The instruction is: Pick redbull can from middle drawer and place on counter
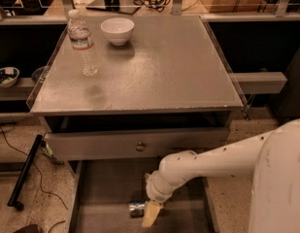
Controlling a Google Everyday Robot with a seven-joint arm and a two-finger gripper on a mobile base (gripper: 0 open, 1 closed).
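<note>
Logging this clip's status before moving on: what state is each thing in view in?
redbull can: lying on its side on the drawer floor, not lifted.
middle drawer: pulled open.
upper drawer front: looks slightly ajar.
water bottle: upright, capped, on the counter.
white bowl: upright, looks empty.
gripper: down in the middle drawer, right beside the can.

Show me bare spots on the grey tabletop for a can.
The large grey tabletop is bare across its middle, right and front; the clear plastic water bottle and white bowl crowd its back-left. The gripper is over the grey drawer tray, by the slim silver can.
</note>
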